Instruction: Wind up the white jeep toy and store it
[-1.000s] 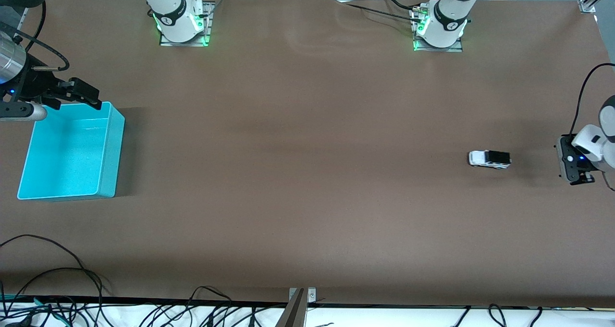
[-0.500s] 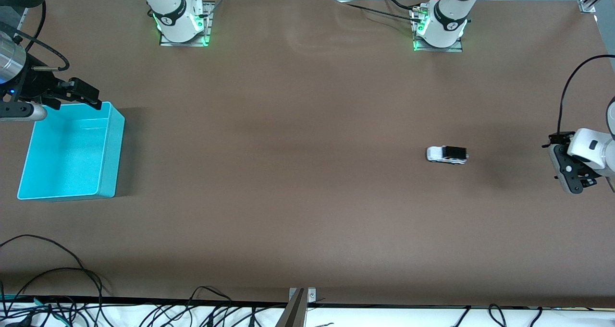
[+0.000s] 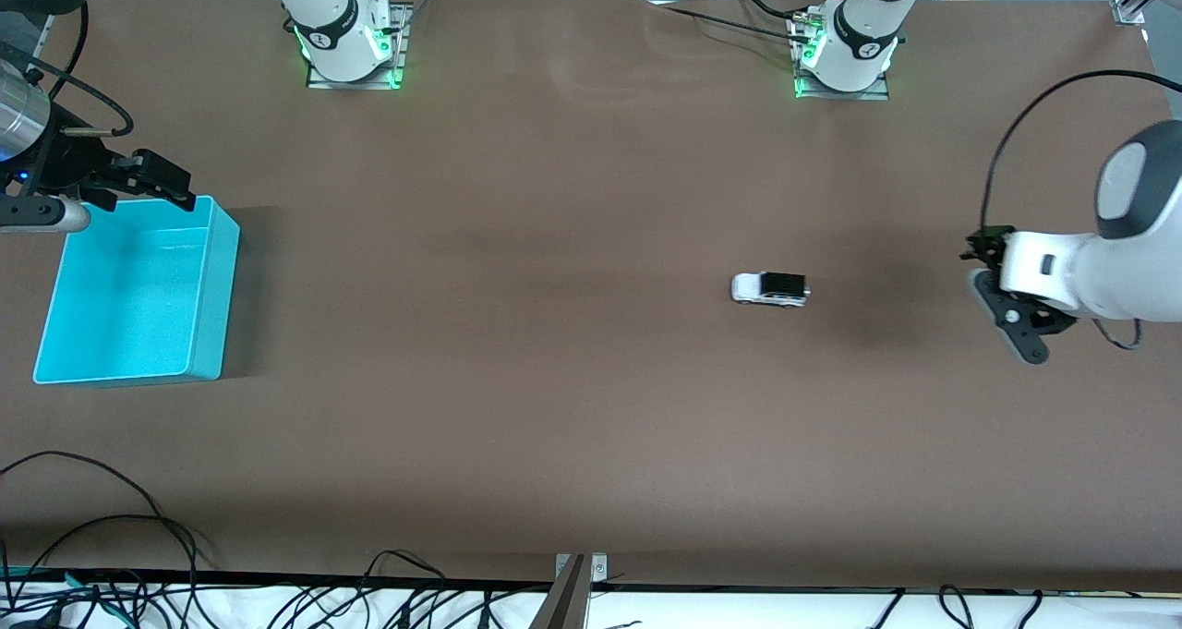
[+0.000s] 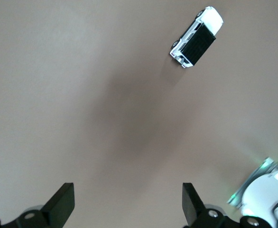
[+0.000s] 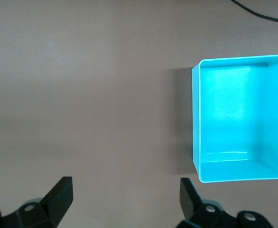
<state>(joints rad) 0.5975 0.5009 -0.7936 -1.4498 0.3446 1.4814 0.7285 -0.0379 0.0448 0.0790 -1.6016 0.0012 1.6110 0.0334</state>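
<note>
The white jeep toy point(image 3: 771, 289) is seen standing on its wheels on the bare desk point(image 3: 554, 380), in the half toward the left arm's end, about midway between the edge with the robot bases and the edge nearest the front camera. It is touched by nothing. The left tool point(image 3: 1002, 306) is held over the desk near that end edge, well apart from the toy, and its fingers point(image 4: 63, 204) are spread wide with nothing between them. The right tool point(image 3: 152, 181) is held over the corner of the cyan bin point(image 3: 208, 287) that lies nearest the bases, at the right arm's end of the desk, where this arm waits; its fingers point(image 5: 58, 194) are also spread and empty. Some risks can be judged from here. The toy is very small and on free wheels, so it may be pushed away or turned if one finger meets it first. It is also well apart from the bin, so it could be missed or roll off course before it is stored.
</note>
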